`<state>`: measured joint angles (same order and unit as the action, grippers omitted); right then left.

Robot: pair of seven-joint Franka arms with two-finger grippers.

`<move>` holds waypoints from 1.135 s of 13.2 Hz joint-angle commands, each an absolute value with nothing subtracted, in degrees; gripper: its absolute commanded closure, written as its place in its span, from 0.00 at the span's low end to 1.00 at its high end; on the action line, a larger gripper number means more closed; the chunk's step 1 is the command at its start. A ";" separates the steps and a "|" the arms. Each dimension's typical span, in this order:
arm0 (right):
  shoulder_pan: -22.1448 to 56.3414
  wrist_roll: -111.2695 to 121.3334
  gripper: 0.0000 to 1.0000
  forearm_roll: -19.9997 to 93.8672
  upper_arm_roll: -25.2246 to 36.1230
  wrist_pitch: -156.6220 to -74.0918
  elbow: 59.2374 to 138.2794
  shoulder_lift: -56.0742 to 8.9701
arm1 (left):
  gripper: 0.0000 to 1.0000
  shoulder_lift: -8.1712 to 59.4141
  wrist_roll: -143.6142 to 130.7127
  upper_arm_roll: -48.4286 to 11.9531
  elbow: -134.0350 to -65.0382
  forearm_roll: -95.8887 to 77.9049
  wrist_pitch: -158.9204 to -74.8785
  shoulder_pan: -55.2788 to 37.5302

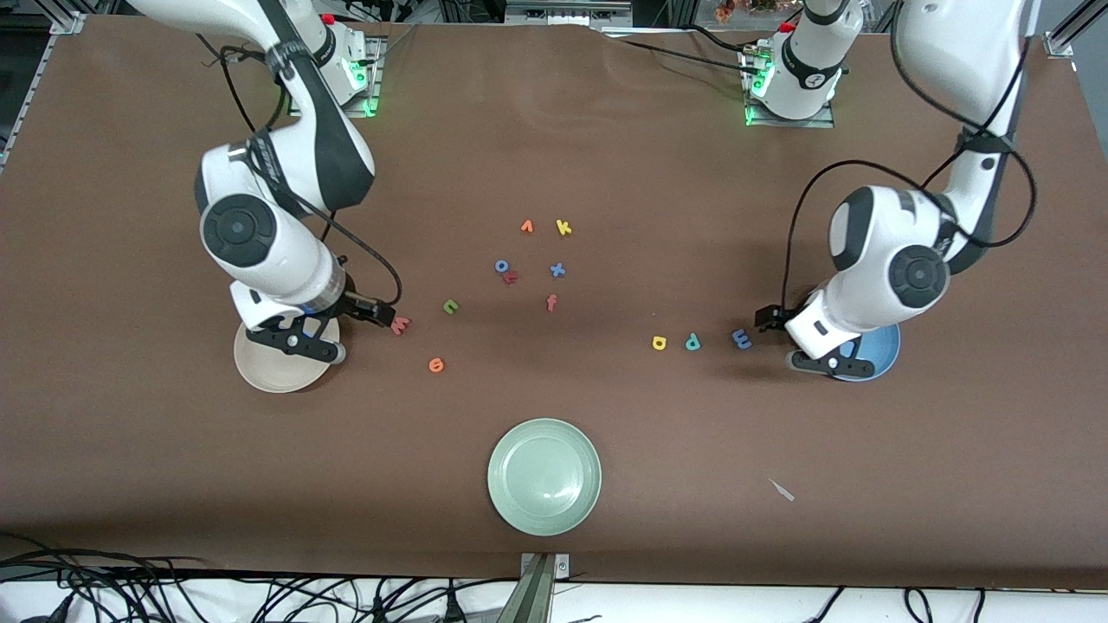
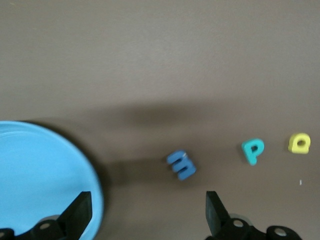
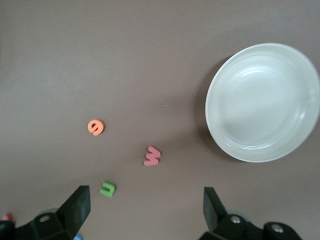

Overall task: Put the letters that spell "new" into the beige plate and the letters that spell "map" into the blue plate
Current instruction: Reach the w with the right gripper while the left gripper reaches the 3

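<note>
Blue m on table, just off open left jaws.

From my station I see a matt brown tabletop, soft matt foam letters, a glossy glazed beige plate, a smooth shiny blue plate, glossy white plastic arm shells, matt black end effector fingers.
</note>
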<state>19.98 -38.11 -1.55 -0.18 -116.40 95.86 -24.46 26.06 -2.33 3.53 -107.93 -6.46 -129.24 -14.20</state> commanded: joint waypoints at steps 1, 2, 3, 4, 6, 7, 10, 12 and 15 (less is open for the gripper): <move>20.22 -40.60 0.00 -0.62 0.26 -121.28 100.27 -24.34 | 0.00 29.96 -6.24 4.39 -106.88 -5.80 -134.62 -16.35; 19.95 -41.30 0.00 -0.53 0.26 -122.68 101.59 -24.52 | 0.00 31.36 -6.24 4.31 -106.79 -5.80 -136.48 -16.35; 19.69 -41.57 0.00 -0.53 0.35 -124.52 102.82 -24.87 | 0.00 32.33 -6.24 4.31 -106.79 -5.89 -137.63 -16.43; 19.34 -41.75 0.00 -0.27 0.44 -126.46 104.40 -25.13 | 0.00 33.13 -6.24 4.31 -106.79 -5.89 -138.07 -16.44; 18.72 -41.84 0.00 2.71 0.61 -130.49 106.43 -26.80 | 0.00 34.10 -6.41 4.31 -106.96 -5.89 -138.08 -17.05; 18.72 -42.62 0.00 3.86 0.62 -132.95 107.83 -26.89 | 0.00 34.45 -6.94 4.22 -107.05 -5.89 -138.08 -16.96; 19.07 -47.28 0.00 3.96 0.62 -137.97 109.60 -28.64 | 0.00 34.80 -10.28 2.64 -108.36 -5.89 -137.99 -17.40; 19.42 -49.12 0.00 3.96 0.27 -141.40 110.39 -29.88 | 0.00 34.80 -10.20 2.55 -108.98 -5.98 -137.99 -17.40; 21.44 -52.11 0.00 3.96 0.26 -147.20 110.92 -32.77 | 0.10 34.89 -10.20 2.55 -109.60 -5.89 -138.08 -17.32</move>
<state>20.05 -50.15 2.97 0.30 -143.33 110.25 -31.30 35.24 -9.49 2.31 -108.71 -6.46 -137.87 -17.15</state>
